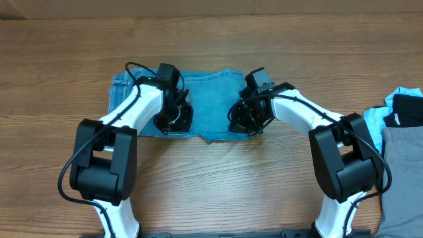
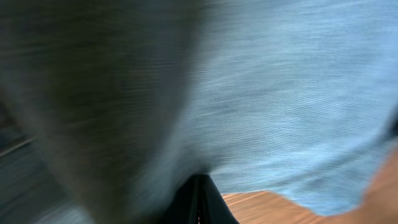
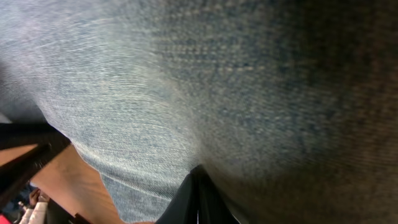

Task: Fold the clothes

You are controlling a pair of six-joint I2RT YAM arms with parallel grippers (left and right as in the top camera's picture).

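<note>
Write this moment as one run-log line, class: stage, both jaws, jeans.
stage: grasp for fold | left jaws: shut on jeans, near edge | right jaws: shut on jeans, near edge | jeans: on table

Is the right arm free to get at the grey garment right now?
Probably not yet: the right gripper is shut on the jeans and must let go first. Otherwise the grey garment lies just beside that arm's base, seemingly within reach.
</note>
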